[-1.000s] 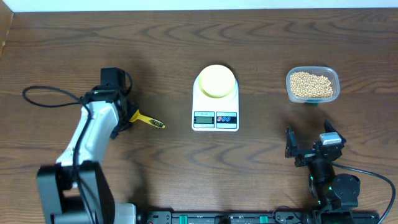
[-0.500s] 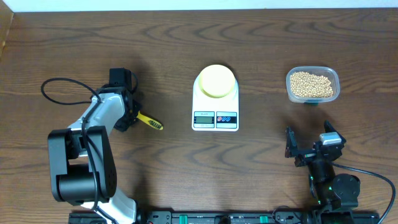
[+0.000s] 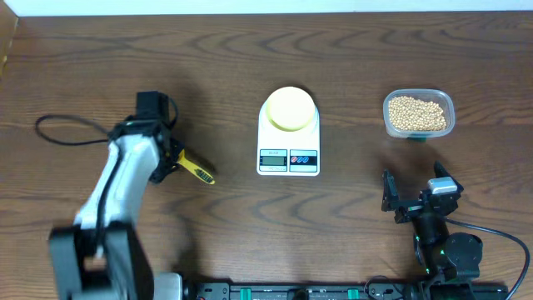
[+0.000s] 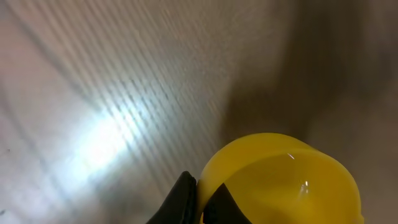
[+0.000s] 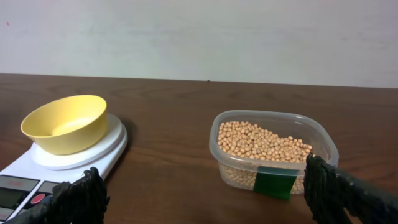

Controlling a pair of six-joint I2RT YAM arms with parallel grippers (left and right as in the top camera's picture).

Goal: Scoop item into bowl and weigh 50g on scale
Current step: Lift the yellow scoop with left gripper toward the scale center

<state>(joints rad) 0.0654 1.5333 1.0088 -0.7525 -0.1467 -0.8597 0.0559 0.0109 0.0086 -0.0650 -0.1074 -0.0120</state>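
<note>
The pale-yellow bowl [image 3: 289, 108] [image 5: 64, 123] sits on the round platform of the white scale [image 3: 288, 158] [image 5: 18, 180] at the table's middle. Beige beans [image 3: 416, 114] [image 5: 261, 142] fill a clear tub at the right. My left gripper [image 3: 171, 158] [image 4: 200, 186] is shut on the cup rim of a yellow scoop [image 3: 197, 170] [image 4: 292, 186], left of the scale; the handle points toward the scale's front. My right gripper [image 3: 414, 190] [image 5: 211, 199] stands open and empty, in front of the tub.
The clear plastic tub [image 3: 450, 112] [image 5: 323, 140] bears a green label on its near wall. A black cable [image 3: 58, 125] loops on the table left of my left arm. A wall rises behind the table's far edge.
My left gripper has closed on the scoop's cup. The scoop's handle has swung a little toward the table's front. The right arm has not moved.
</note>
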